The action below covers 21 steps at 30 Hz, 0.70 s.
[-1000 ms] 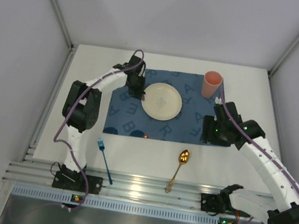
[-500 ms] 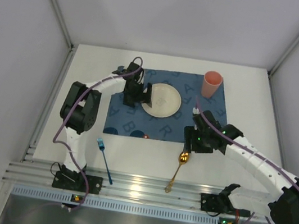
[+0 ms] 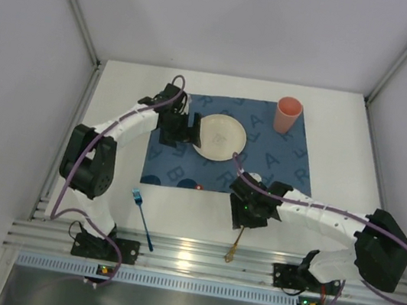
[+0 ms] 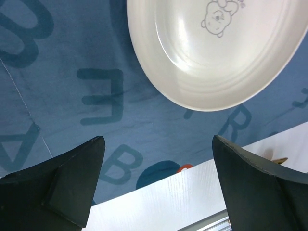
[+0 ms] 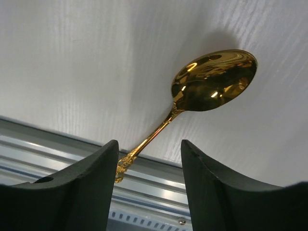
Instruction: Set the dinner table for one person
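Observation:
A white plate lies on the dark blue lettered placemat on the white dinner table. A pink cup stands upright at the mat's far right corner. My left gripper is open just left of the plate, over the mat, with nothing between its fingers. My right gripper is open low over the gold spoon. The handle runs under the gap, untouched. A blue fork lies near the front left.
The ribbed aluminium rail runs along the near edge, and the spoon's handle tip reaches onto it. The arm bases are bolted there. White walls enclose the table on the left, far and right sides.
My left gripper has opened, let go of the plate's left edge and backed off to the left. My right arm swung from beside the cup down over the spoon, its jaws narrowing slightly.

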Tool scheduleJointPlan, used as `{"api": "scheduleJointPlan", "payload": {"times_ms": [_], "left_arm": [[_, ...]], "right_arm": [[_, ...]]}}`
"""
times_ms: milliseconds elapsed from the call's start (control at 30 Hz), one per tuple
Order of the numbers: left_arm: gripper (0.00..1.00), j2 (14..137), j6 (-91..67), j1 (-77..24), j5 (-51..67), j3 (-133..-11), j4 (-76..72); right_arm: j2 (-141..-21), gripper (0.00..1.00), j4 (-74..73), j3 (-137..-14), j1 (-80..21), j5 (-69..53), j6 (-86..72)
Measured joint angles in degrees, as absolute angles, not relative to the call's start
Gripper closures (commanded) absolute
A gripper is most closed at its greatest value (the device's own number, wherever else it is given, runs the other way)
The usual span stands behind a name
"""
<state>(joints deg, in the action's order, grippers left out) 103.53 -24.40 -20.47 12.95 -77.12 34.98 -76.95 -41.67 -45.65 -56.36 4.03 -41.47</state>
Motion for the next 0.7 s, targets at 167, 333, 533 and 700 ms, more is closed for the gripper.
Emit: {"api": "scheduleJointPlan", "payload": {"times_ms": [167,333,533,700], "left_arm": [[0.02,100.6,-24.1,-20.5,13.2,-77.1,35.6],[0.02,98.7,-24.1,-20.5,13.7,-76.6,36.0],[0.02,94.7,-24.1,-20.5,14.3,-72.5,36.0],[0.02,92.5,-24.1,-20.5,14.3,-69.5,36.0]], "right_arm": [[-80.9,0.49,-41.6,-45.1,-56.4,6.7,-45.5],[-84.7,0.58,-41.6,-45.1,-56.4,7.8,-48.2],[-88.4,0.82,-43.1,-47.9,-56.6,8.8,-48.7],[-91.0,1.0,-44.4,-50.3,-57.5,9.3,-47.6]]}}
